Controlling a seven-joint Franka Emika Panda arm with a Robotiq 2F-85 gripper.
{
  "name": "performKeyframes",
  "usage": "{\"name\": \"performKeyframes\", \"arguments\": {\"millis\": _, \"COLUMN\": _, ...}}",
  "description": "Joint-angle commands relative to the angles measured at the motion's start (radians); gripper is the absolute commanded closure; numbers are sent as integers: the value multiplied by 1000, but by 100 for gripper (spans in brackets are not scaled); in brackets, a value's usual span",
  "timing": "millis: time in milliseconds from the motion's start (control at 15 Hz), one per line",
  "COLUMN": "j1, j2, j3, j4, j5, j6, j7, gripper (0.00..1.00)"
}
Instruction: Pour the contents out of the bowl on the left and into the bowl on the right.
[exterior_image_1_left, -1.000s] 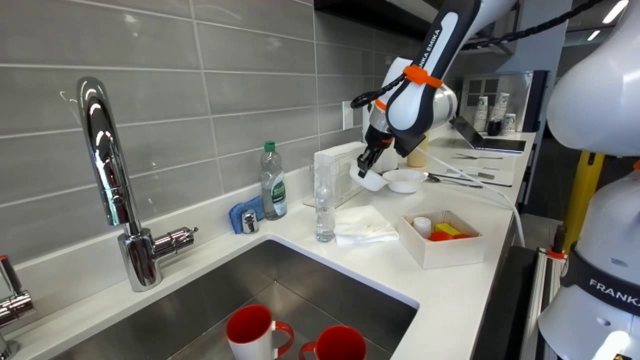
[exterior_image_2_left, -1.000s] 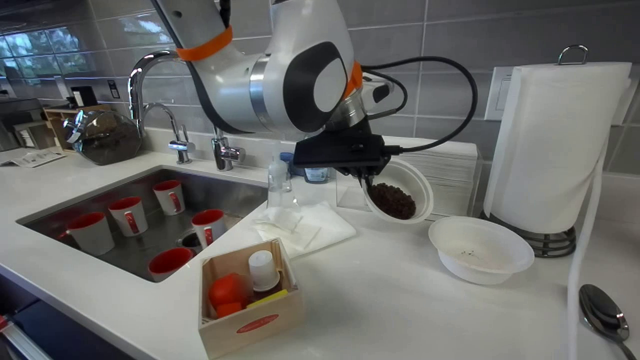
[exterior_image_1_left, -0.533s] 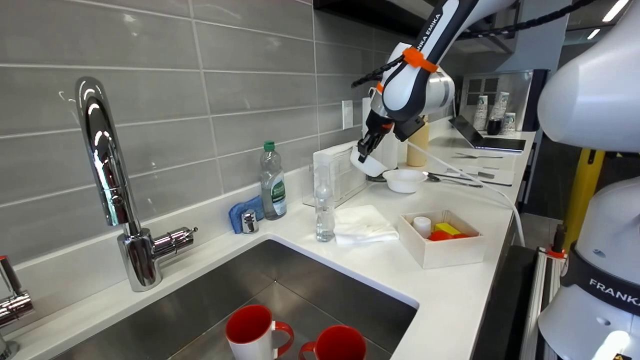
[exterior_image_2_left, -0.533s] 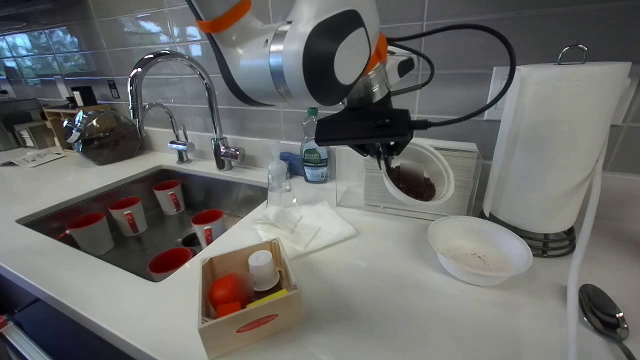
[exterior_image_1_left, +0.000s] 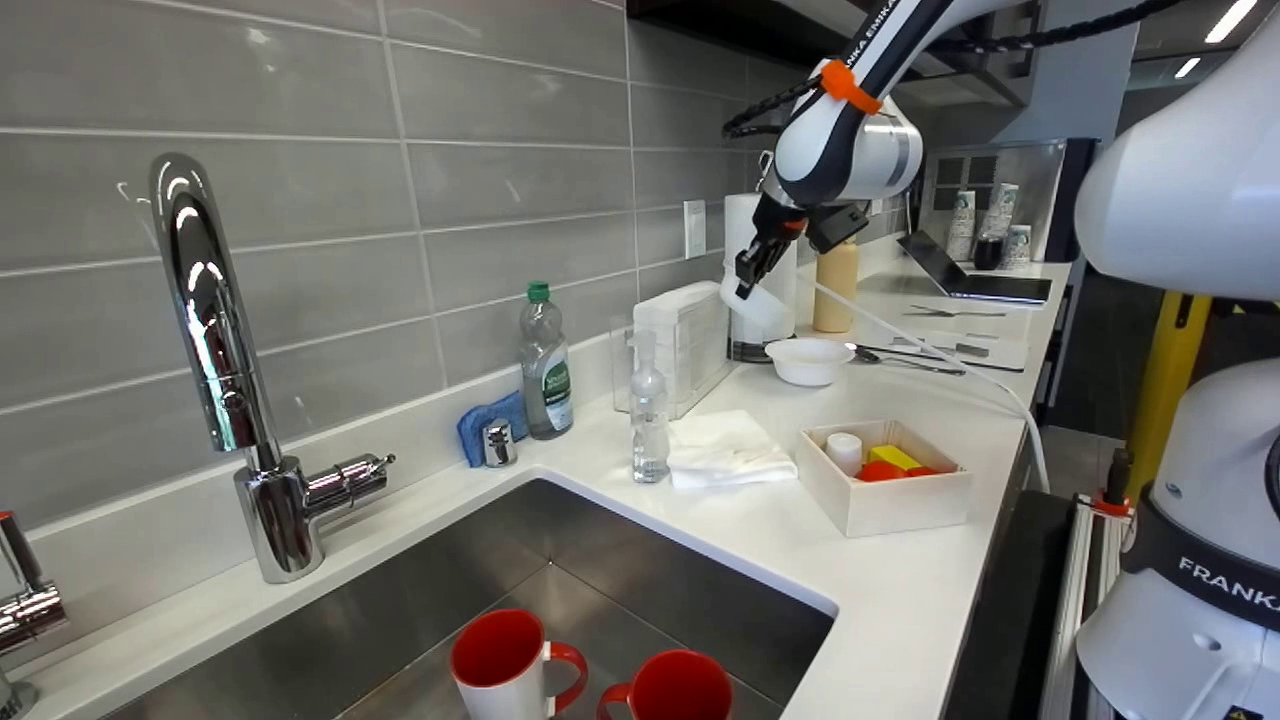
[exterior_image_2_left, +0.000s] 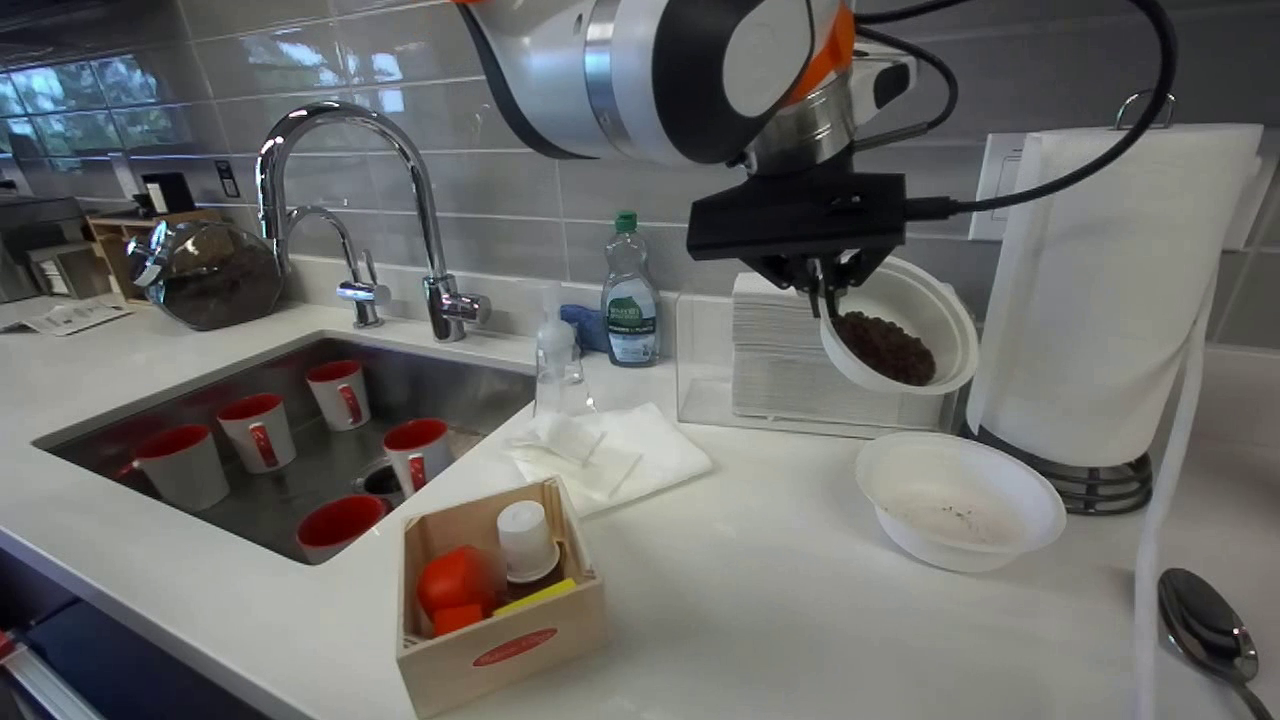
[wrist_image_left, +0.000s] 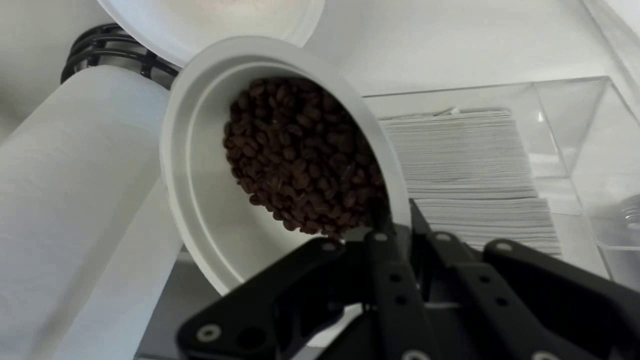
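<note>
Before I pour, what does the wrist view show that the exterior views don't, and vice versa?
Only the wrist view: small brown beans, clearly told apart.
Only the exterior views: red-and-white mugs, tall chrome faucet, open wooden box.
Shared: black gripper shut on the tilted white bowl, round white receiving bowl, white paper towel roll, stacked white paper napkins.

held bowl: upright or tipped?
Tipped: in an exterior view the held bowl opens sideways, not straight up, dark beans gathered at its lower side.

1. Right of centre, 2 bowls (exterior_image_2_left: 915, 298) (exterior_image_2_left: 960, 470): smooth, plastic-looking.
2. Faucet (exterior_image_1_left: 225, 370), left: glossy metal.
3. Sink (exterior_image_2_left: 475, 385), left: satin metal.
4. Box (exterior_image_2_left: 500, 665), lower left: matt wood.
5. Towel roll (exterior_image_2_left: 1110, 300), right edge: matt paper.
6. Spoon (exterior_image_2_left: 1205, 620), lower right: shiny metal.
</note>
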Motion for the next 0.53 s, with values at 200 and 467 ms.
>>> {"name": "performKeyframes", "arguments": {"millis": 200, "j1": -282, "j2": 154, "j3": 239, "j4": 36, "j5": 34, "j6": -123, "j7": -164, "gripper": 100}}
{"name": "performKeyframes", "arguments": {"millis": 467, "j1": -425, "j2": 233, "j3": 366, "j4": 23, "j5": 25, "j6": -208, "j7": -204, "gripper": 100}}
